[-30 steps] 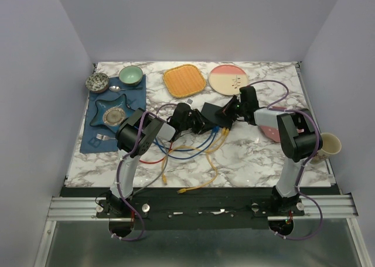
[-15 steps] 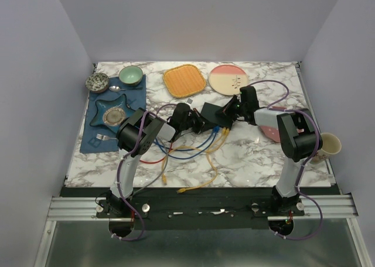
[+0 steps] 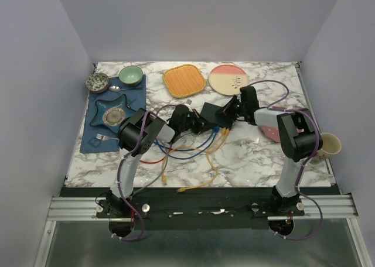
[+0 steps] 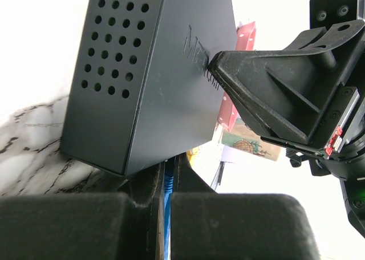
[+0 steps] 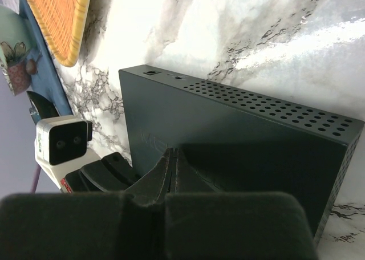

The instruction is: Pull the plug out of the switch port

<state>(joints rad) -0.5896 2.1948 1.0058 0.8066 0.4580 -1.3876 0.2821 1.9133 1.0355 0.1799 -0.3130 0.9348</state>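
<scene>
Top and wrist views of the two-arm rig. The switch (image 3: 212, 113) is seen lying flat near the middle of the marble desk (image 3: 258, 156), just in front of the orange square plate (image 3: 184, 80), with loose blue, yellow and red cables (image 3: 193, 153) spread on the near side. The left pincer (image 4: 165, 198) is shown at the socket edge of the switch (image 4: 142, 72), its pads clamped on a blue plug (image 4: 167, 183) (only a narrow strip of blue is visible between them). The right pincer (image 5: 171, 157) is held fully closed, nothing gripped, its tips pressed against the flat face of the switch (image 5: 228, 129).
</scene>
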